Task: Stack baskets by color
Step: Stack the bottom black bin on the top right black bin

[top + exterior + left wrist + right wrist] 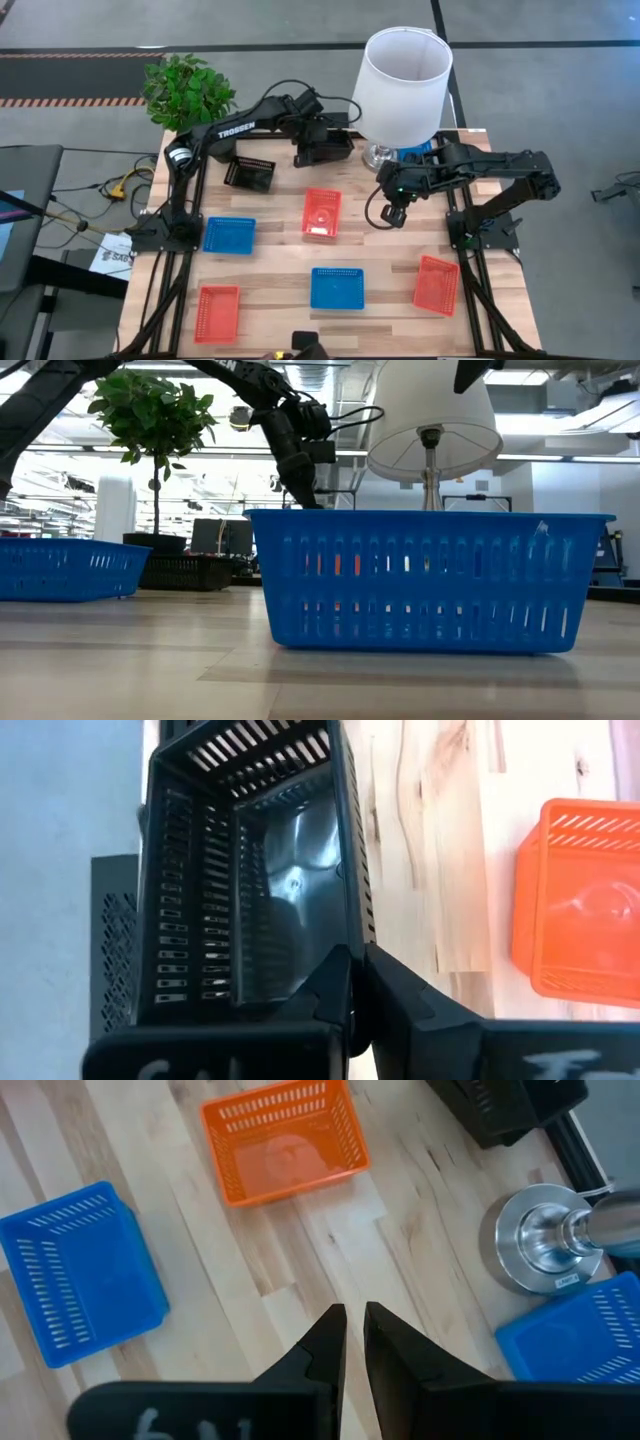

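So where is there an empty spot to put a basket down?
Bare wood lies between the front blue basket and the front-left red basket, and between the left blue basket and the middle red basket. It is crowded at the back, around the lamp.

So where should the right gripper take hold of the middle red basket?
Grip the red basket by a thin mesh side wall, coming straight down from above. It sits flat and open-topped, so the rim is exposed, probably easiest on the wall nearest the right gripper.
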`<state>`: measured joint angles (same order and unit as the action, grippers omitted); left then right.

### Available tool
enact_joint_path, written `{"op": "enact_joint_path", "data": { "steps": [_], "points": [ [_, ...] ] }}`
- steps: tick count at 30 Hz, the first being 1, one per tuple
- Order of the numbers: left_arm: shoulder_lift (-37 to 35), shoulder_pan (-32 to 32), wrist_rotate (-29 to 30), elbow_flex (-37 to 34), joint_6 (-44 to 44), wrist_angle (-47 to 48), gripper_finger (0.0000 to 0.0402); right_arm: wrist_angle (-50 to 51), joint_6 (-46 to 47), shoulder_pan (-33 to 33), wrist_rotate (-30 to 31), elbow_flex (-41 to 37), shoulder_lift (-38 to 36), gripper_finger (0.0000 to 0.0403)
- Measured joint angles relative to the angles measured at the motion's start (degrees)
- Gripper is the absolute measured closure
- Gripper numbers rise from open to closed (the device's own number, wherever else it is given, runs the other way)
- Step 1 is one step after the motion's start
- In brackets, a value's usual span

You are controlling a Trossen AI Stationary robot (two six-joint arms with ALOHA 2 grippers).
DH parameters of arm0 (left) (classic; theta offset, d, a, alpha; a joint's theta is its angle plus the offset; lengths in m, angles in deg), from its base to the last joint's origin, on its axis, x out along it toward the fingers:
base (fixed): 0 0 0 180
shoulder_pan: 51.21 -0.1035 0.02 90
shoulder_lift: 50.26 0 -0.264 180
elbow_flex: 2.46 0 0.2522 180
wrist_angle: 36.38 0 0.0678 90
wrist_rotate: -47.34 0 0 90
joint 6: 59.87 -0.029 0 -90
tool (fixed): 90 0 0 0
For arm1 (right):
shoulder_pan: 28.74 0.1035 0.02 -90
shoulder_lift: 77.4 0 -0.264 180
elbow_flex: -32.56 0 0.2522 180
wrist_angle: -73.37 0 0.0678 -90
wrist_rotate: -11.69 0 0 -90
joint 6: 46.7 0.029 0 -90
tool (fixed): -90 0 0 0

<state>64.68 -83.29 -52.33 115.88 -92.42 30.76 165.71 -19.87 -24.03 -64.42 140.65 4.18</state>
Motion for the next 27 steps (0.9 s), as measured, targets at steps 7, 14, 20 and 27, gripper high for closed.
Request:
{"op": "enact_joint_path", "data": {
  "steps": [7,14,20,27],
  "points": [
    [-1.1,0.8,3.4,-0.8,3.8,-2.4,0.0401,0.0,1.5,0.0,0.1,0.0,0.0,0.0340],
    [-1.1,3.6,12.2,-8.0,6.7,-13.3,0.0401,-0.2,2.4,1.3,0.4,0.0,0.0,0.0340],
    [-1.1,4.0,17.7,-15.0,9.8,-19.8,0.0401,0.2,3.2,2.7,1.4,0.0,0.0,0.0340],
    [-1.1,4.9,17.4,-20.2,3.8,-23.4,0.0401,0.2,3.2,2.8,1.4,0.0,0.1,0.0340]
  ]
}}
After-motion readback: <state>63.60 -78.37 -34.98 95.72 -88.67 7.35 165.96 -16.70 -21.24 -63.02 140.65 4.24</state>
